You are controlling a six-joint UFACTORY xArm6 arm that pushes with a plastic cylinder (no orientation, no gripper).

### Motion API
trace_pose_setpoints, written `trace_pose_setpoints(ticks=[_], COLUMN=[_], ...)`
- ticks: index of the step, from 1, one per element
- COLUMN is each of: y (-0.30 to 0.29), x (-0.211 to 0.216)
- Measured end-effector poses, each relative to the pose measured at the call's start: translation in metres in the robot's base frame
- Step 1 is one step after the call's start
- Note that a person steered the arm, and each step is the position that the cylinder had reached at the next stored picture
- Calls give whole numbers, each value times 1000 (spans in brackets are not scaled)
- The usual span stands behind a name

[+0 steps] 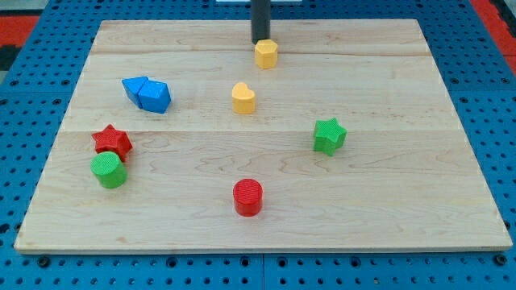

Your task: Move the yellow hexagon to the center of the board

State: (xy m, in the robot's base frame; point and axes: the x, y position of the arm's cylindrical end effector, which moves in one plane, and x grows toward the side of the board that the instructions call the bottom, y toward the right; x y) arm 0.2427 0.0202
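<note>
The yellow hexagon [266, 54] lies near the view's top, just right of the board's middle line. My tip [261, 41] stands right behind it, on its top side, touching or almost touching it. A second yellow block, heart-shaped [243, 98], lies below and slightly left of the hexagon, near the board's centre.
Two blue blocks [147, 94] lie together at the upper left. A red star [111, 142] and a green cylinder [108, 170] touch at the left. A green star [329, 135] is at the right. A red cylinder [247, 197] is at bottom centre. The wooden board [403, 201] sits on a blue pegboard.
</note>
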Motion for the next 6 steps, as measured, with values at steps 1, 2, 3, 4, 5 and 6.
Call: trace_pose_setpoints(ticks=[1,2,3,4,5,6], y=[35,-15,-59,-67,-66,-20], x=[0,16,31,83,42,51])
